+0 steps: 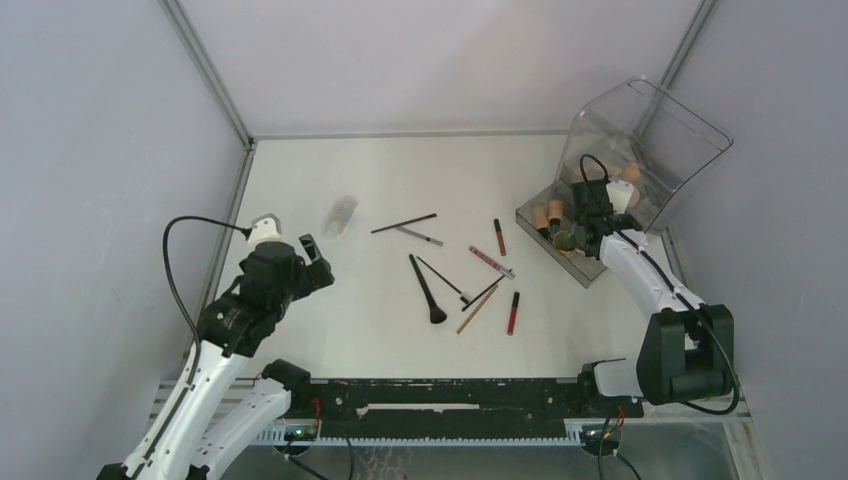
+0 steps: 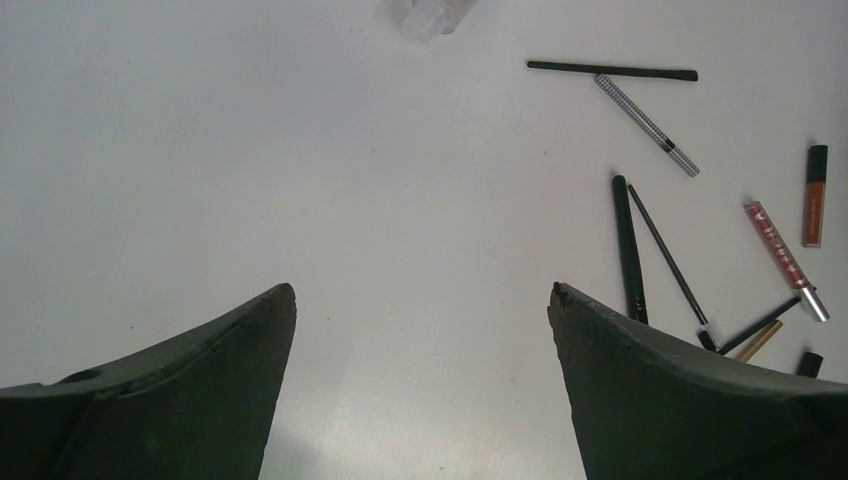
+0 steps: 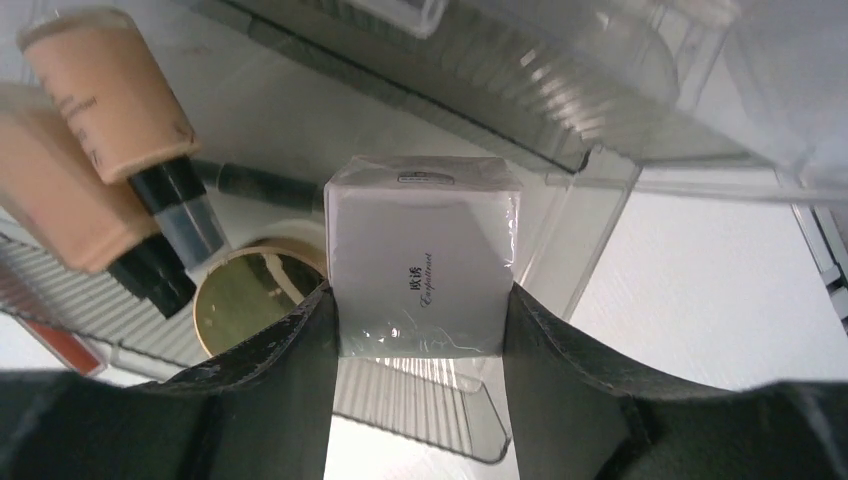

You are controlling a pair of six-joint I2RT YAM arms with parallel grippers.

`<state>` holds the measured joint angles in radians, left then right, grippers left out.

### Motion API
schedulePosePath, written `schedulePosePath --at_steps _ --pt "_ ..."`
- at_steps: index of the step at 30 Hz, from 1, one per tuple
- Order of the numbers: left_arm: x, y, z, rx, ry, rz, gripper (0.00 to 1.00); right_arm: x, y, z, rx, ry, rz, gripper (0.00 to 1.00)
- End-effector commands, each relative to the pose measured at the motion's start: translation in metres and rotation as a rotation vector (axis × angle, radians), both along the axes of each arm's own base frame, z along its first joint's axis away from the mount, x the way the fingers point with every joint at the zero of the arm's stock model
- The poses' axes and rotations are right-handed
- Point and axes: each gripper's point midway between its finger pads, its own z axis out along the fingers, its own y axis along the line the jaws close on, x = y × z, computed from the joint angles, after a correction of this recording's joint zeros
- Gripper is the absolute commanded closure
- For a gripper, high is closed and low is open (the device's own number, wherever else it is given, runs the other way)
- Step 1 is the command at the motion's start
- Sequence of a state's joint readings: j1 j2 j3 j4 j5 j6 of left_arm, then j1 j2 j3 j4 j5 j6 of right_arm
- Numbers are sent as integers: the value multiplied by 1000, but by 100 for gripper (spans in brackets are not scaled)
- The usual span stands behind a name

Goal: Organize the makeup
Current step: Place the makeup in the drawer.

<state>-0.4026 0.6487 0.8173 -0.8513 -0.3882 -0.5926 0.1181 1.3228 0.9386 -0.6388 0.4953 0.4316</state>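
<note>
The right claw (image 3: 418,300) clamps a glossy white cube jar (image 3: 420,225) bearing small dark lettering, the left claw (image 2: 422,292) spread wide over the counter (image 2: 200,150).

Table (image 1: 300,170): white, matte, across the centre of the frame.
Back wall (image 1: 440,60): plain pale grey, top centre.
Left wall (image 1: 90,150): same grey.
Right wall (image 1: 790,90): same grey.
Left post (image 1: 205,70): metal, upper left corner.
Right post (image 1: 690,40): metal, upper right corner.
Rail (image 1: 440,395): black, along the table's bottom edge.
Light: even, shadows soft.
</note>
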Motion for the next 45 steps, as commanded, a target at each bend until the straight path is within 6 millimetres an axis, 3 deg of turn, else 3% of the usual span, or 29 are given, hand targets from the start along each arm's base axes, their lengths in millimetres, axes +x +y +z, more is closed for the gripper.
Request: schedulePosePath --at_steps 1,8,11,14,19,22,24,28,30,34,37,45 --pt "8 0 2 16 -17 -8 0 46 -6 28 -11 -140 4 56" --pt "10 0 2 25 -13 -8 0 72 -8 19 4 -137 15 50" --pt "11 -1 2 29 -8 -9 0 78 -5 16 19 -137 18 33" --pt "11 -1 2 28 -8 -8 0 77 -1 21 39 -150 23 23" --pt "11 -2 0 21 -6 -11 0 64 3 41 48 -188 35 21" --pt "11 -4 -2 12 -4 -16 0 51 3 47 57 -209 35 30" --pt "11 -5 -3 6 -3 -18 0 41 3 46 60 -221 31 43" --pt "11 -6 -4 2 -5 -22 0 22 -2 28 60 -200 8 83" --pt "11 -7 -6 0 -2 -26 0 15 -4 18 64 -179 -6 94" --pt "12 -8 -7 -1 2 -30 0 11 -11 4 47 -142 -36 98" --pt "12 -8 -10 5 7 -30 0 20 -14 -1 36 -144 -39 99" --pt "20 -13 -20 31 33 -68 0 86 -15 7 7 -204 -24 100"
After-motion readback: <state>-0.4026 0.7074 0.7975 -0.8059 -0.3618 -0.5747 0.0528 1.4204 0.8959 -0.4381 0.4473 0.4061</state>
